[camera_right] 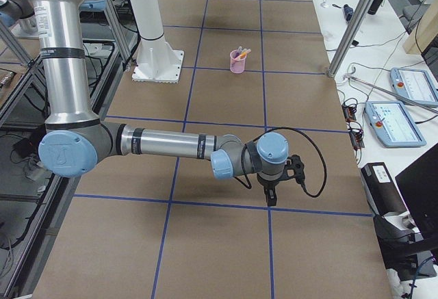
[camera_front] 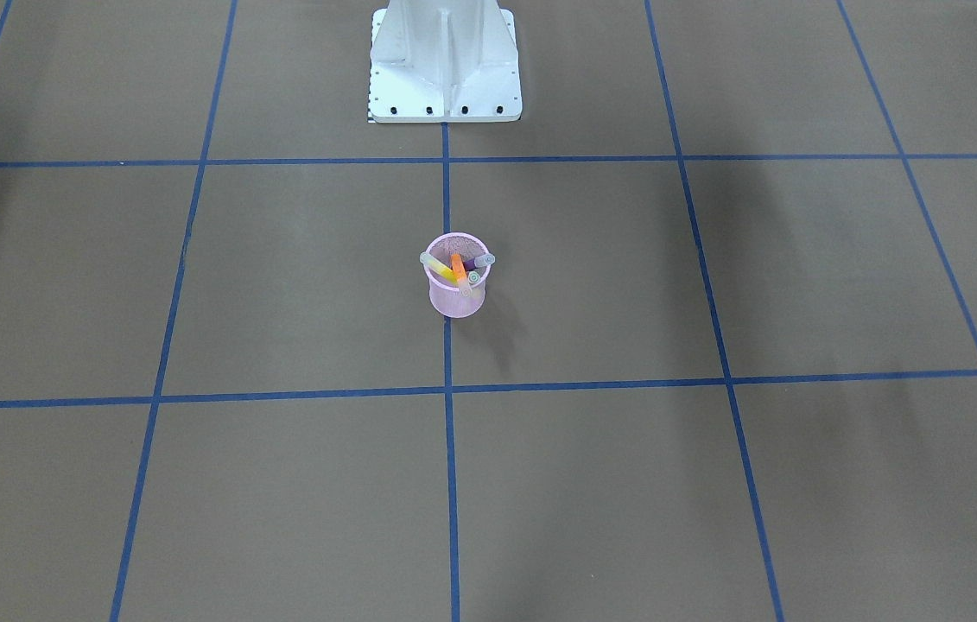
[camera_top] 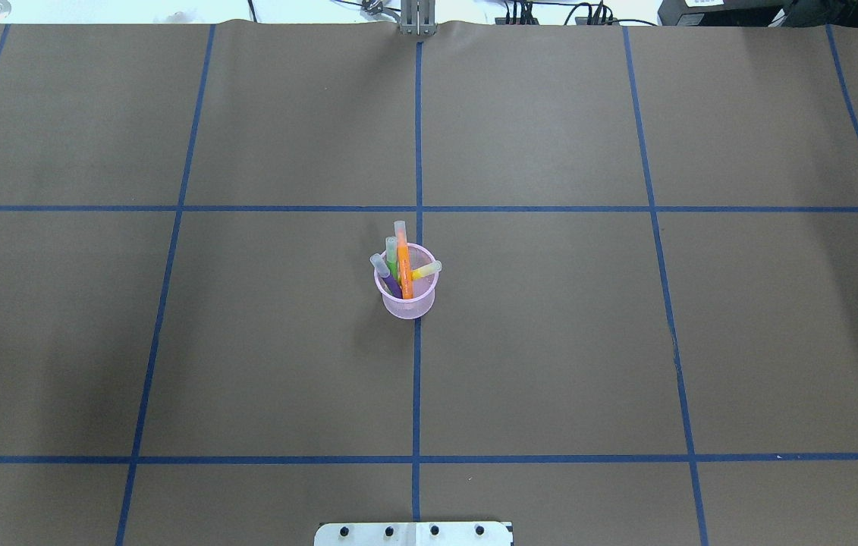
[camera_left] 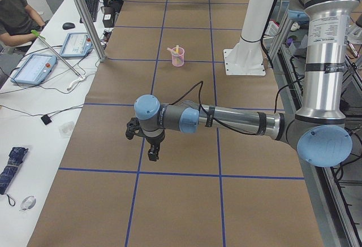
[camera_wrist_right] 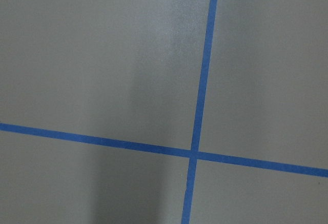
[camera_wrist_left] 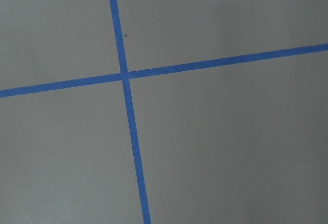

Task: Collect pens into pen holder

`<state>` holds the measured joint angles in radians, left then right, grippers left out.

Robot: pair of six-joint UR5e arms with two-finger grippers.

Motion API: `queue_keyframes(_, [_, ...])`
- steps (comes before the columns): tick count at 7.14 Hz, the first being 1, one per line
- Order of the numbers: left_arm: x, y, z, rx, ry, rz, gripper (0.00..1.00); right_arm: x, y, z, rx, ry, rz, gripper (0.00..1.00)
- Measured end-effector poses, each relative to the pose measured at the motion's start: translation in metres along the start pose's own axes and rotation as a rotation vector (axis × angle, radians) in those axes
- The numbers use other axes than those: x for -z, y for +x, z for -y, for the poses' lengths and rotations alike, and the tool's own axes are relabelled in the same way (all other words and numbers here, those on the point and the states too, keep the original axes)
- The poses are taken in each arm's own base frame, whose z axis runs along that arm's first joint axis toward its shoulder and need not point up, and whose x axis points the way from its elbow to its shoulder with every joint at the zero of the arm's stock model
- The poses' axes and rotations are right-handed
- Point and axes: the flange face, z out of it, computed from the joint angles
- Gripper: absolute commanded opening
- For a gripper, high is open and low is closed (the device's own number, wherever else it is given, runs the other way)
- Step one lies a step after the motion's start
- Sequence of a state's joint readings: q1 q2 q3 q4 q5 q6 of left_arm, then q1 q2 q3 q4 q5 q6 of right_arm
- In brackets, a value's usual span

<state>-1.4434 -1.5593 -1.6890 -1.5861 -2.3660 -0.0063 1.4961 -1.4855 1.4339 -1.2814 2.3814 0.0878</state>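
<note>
The pink mesh pen holder [camera_front: 456,299] [camera_top: 407,303] stands upright at the table's middle, on the central blue tape line. All four pens stand in it, caps up: purple [camera_top: 389,282], orange [camera_top: 404,267], green [camera_top: 392,258] and yellow [camera_top: 425,271]. It shows small in the side views [camera_left: 177,60] [camera_right: 237,64]. My left gripper [camera_left: 151,155] hangs over bare table far from the holder, toward the robot's left end. My right gripper [camera_right: 271,200] hangs likewise toward the right end. I cannot tell whether either is open or shut. Both wrist views show only brown paper and blue tape.
The white robot base [camera_front: 445,69] [camera_top: 413,535] stands at the table's robot-side edge. A side bench holds teach pendants [camera_left: 34,68] [camera_right: 387,122] and cables. A seated operator [camera_left: 17,12] is at the far left. Metal frame posts [camera_left: 85,18] stand at the table's edge.
</note>
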Motion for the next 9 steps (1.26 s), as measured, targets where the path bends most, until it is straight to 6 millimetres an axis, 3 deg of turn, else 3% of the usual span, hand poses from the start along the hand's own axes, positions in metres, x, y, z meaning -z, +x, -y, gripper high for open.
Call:
queue_keyframes(3, [0.002,-0.009,0.007,-0.086,0.0,0.109,1.0,-0.003,-0.025,0.01,-0.022,-0.072,0.004,1.0])
queue_keyframes(6, [-0.013,-0.024,0.005,-0.021,-0.028,0.116,1.0,0.021,-0.057,0.01,-0.018,-0.119,-0.001,1.0])
queue_keyframes(9, [-0.018,-0.022,-0.011,0.045,-0.037,0.004,1.0,0.025,-0.058,0.004,-0.006,-0.132,-0.052,1.0])
